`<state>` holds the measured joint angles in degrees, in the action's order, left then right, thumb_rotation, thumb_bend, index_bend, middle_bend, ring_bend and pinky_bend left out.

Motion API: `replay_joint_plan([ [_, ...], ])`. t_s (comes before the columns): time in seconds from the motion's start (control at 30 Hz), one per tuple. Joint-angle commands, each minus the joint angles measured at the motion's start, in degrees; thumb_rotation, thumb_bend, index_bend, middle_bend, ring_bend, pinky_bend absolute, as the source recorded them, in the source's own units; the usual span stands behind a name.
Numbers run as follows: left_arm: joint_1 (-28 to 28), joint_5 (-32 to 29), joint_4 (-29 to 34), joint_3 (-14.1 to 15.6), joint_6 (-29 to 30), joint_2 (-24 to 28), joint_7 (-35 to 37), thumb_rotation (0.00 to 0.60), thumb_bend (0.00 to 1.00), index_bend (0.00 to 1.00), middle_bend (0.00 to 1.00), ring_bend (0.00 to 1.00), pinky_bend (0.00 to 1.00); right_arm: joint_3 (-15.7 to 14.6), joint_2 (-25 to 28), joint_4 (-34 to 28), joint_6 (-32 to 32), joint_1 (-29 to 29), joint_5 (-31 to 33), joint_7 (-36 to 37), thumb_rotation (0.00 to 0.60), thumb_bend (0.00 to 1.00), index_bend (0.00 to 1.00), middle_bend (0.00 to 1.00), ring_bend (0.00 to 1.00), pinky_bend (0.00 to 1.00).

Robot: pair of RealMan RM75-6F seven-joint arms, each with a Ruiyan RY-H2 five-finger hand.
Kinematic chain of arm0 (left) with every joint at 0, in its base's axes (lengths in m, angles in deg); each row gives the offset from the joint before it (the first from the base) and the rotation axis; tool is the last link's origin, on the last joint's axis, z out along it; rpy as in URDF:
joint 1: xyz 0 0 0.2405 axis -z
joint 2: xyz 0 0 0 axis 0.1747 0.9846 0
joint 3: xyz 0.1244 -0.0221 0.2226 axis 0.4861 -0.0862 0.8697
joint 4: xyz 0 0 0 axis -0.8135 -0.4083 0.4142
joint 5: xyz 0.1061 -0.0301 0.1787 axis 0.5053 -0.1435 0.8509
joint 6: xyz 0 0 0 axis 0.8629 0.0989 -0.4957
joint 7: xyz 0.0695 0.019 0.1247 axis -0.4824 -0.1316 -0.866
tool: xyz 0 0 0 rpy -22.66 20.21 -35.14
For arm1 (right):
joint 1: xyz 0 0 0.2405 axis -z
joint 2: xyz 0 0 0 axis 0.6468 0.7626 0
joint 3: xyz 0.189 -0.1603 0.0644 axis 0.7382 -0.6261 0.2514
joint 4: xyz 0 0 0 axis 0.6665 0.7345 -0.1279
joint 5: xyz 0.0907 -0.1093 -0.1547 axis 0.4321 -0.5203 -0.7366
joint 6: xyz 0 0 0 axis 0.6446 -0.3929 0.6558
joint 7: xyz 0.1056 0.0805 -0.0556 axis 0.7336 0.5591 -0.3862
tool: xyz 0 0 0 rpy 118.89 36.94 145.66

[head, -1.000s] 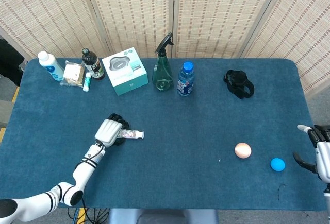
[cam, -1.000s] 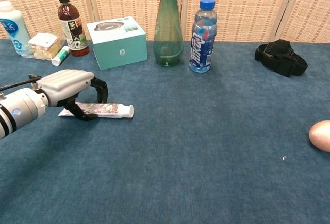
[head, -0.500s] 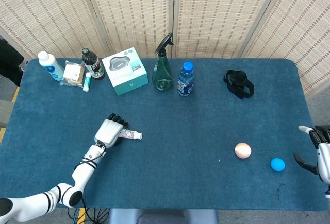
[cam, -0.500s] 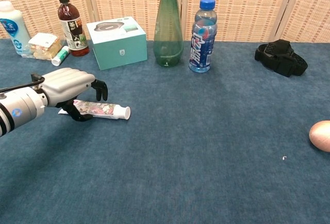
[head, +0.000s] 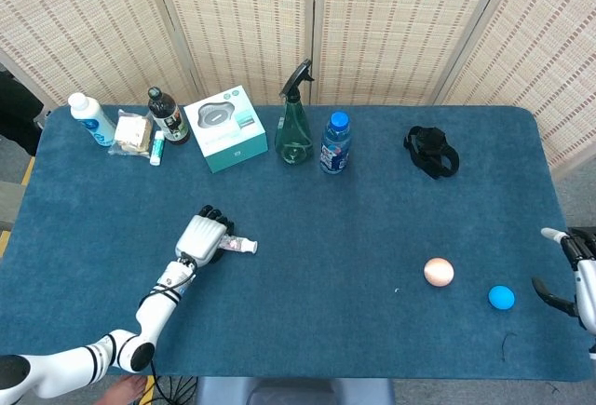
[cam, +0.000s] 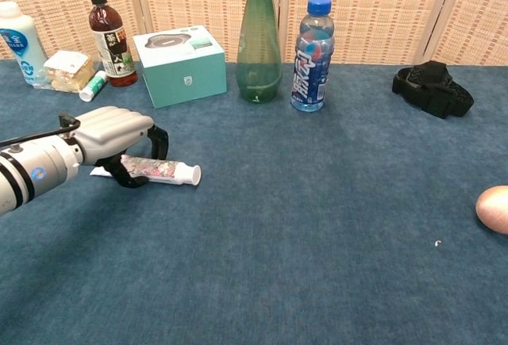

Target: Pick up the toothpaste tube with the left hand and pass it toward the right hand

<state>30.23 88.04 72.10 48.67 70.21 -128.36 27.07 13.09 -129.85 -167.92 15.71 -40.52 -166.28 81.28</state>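
The toothpaste tube (cam: 163, 171) lies flat on the blue cloth at the left, its white cap (head: 250, 248) pointing right. My left hand (cam: 109, 129) hovers over the tube's tail end, its dark fingers (cam: 159, 142) arched over the tube and the thumb low on the near side. The tube rests on the table and I see no firm grip on it. In the head view the left hand (head: 205, 235) covers most of the tube. My right hand (head: 579, 267) sits at the table's far right edge, fingers apart and holding nothing; the chest view does not show it.
Along the back stand a white bottle (head: 91, 117), a snack pack (head: 132, 133), a dark bottle (head: 167, 114), a teal box (head: 224, 128), a green spray bottle (head: 294, 126) and a blue-capped bottle (head: 335, 142). A black strap (head: 431, 151) lies back right. A peach ball (head: 439, 272) and a blue ball (head: 501, 297) lie near the right hand.
The left hand's fingers have stayed curled over the tube. The tube has slid slightly left. The right hand has barely moved.
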Motion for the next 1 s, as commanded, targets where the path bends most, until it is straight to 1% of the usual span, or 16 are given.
replay_joint_plan([
  [0.03,0.21,0.27,-0.73,0.00,-0.04,-0.35,0.78,0.600,0.30,0.45,0.42,0.22,0.14,-0.02,0.02,-0.02,0.00,0.05,0.01,0.04,0.600,0.16,0.27,0.31,0.17,0.27],
  [0.23,0.64,1.27,-2.36,0.19,-0.58,-0.57,3.37,0.600,0.34,0.48,0.49,0.29,0.16,0.03,-0.01,-0.07,0.00,0.03,-0.17,0.18,0.600,0.16,0.27,0.31,0.17,0.27],
  [0.33,0.73,2.20,-2.88,0.24,-0.52,-0.23,5.50,0.600,0.36,0.49,0.53,0.31,0.16,0.07,-0.05,-0.13,-0.08,-0.08,-0.38,0.20,0.600,0.16,0.27,0.31,0.17,0.27],
  [0.43,0.60,3.50,-2.22,-0.04,0.05,0.85,9.29,0.600,0.38,0.51,0.55,0.34,0.17,0.21,-0.14,-0.03,0.12,-0.26,-1.04,0.40,0.600,0.16,0.27,0.32,0.17,0.27],
  [0.6,0.03,5.53,2.09,-1.17,0.72,5.15,18.84,0.600,0.40,0.53,0.58,0.36,0.19,0.62,0.30,-0.12,0.09,-1.31,-3.60,1.21,0.600,0.16,0.27,0.34,0.17,0.27],
  [0.73,-0.63,6.91,7.08,-2.25,1.35,9.22,27.28,0.600,0.42,0.54,0.59,0.36,0.20,1.17,1.14,-0.28,-0.44,-3.06,-6.84,1.73,0.600,0.16,0.27,0.35,0.18,0.27],
  [0.87,-0.76,7.68,13.62,-3.29,-0.07,14.35,36.09,0.600,0.43,0.54,0.59,0.36,0.21,1.93,2.22,-0.85,-2.34,-6.25,-11.32,2.57,0.600,0.16,0.27,0.36,0.18,0.27],
  [1.0,-0.38,8.42,19.23,-3.65,-2.26,18.94,41.81,0.600,0.43,0.54,0.59,0.36,0.21,2.92,2.51,-1.47,-5.49,-10.55,-15.57,3.43,0.600,0.18,0.30,0.36,0.18,0.27],
])
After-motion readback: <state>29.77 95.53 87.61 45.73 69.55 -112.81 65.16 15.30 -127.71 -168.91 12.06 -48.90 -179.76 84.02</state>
